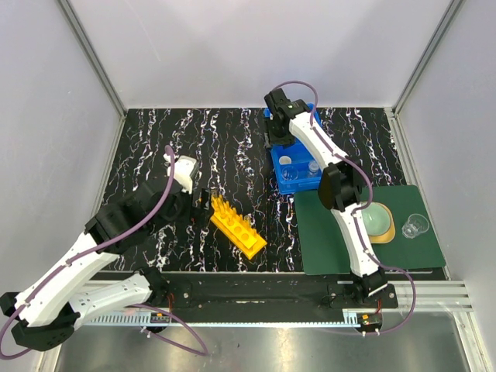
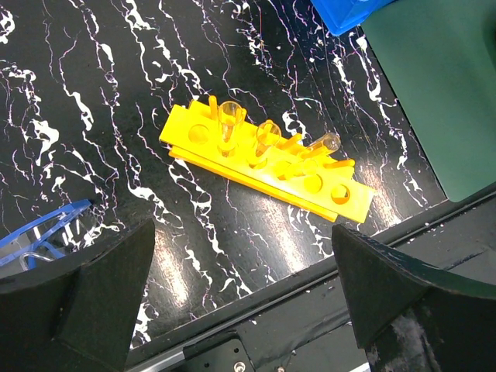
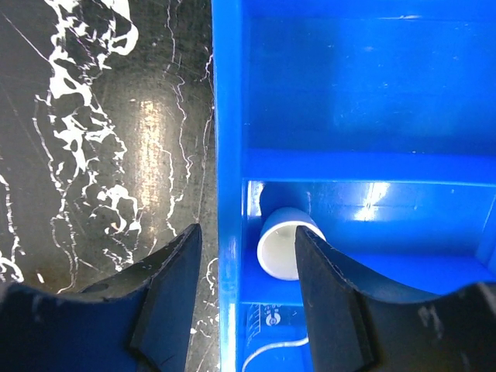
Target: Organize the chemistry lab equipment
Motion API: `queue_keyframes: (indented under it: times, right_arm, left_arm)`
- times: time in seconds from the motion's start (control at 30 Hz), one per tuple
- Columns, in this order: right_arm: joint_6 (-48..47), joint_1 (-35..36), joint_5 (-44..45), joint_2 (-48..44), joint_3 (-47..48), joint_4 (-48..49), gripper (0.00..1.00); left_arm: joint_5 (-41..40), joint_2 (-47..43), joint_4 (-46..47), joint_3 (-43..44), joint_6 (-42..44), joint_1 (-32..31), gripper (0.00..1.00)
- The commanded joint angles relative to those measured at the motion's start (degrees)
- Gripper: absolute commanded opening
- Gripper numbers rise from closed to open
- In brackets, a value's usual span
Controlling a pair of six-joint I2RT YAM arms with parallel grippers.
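Since the right gripper (image 3: 246,232) hangs with its jaws apart astride the left wall of the blue divided bin (image 3: 349,93), one finger over the marbled table (image 3: 101,155) and one inside the bin, we record that it grips nothing. The small white round piece (image 3: 277,249) lies in the compartment at lower centre of the right wrist view, just beside the inner finger. We judge the step to be gripping the bin by its left wall. The claw should close on the wall and move the bin sideways. The left gripper (image 2: 242,229) is wide open and empty at the bottom of its view. The yellow rack (image 2: 232,159), at centre there, holds three glass tubes (image 2: 227,116). A beaker (image 1: 416,225) stands on the dark green mat (image 1: 325,240) at the right of the top view.
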Motion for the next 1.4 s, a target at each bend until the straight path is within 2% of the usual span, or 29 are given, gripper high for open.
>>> queue_keyframes:
  times: [0.0,0.2,0.4,0.53,0.57,0.8,1.07,1.2,1.37]
  right_arm:
    - [-2.01,0.90,-0.13,1.85,2.84,0.39,0.57]
    - [-3.15,1.25,-0.57,2.74,3.02,0.83,0.55]
    - [-5.44,2.48,-0.13,2.56,2.50,1.53,0.44]
    - [-6.14,3.27,1.45,2.65,2.41,1.45,0.29]
    - [-6.32,3.71,1.71,2.73,2.32,1.44,0.22]
    - [-9.30,5.20,4.08,2.47,1.01,1.88,0.01]
    - [-18.00,9.60,8.13,-0.33,-5.14,3.72,0.00]
    - [-24.49,11.97,8.05,-7.35,-17.59,10.22,0.00]
    - [-27.14,12.50,3.40,-13.86,-25.45,14.80,0.00]
  left_arm:
    - [-1.43,-0.64,0.94,1.50,-0.21,0.17,0.99]
    - [-1.61,-0.55,0.86,1.41,0.14,0.26,0.99]
    - [-1.78,-0.11,0.68,1.76,0.58,0.26,0.99]
    - [-1.78,-0.11,0.68,1.76,0.67,0.26,0.99]
    - [-1.78,-0.11,0.68,1.76,0.67,0.26,0.99]
    - [-1.43,-1.08,0.24,1.50,0.23,0.26,0.99]
    - [-1.17,-1.61,0.06,1.59,-0.30,0.26,0.99]
    - [-0.64,-1.78,0.06,1.59,-0.56,0.26,0.99]
    - [-0.29,-2.31,-0.02,1.59,-0.56,0.26,0.99]
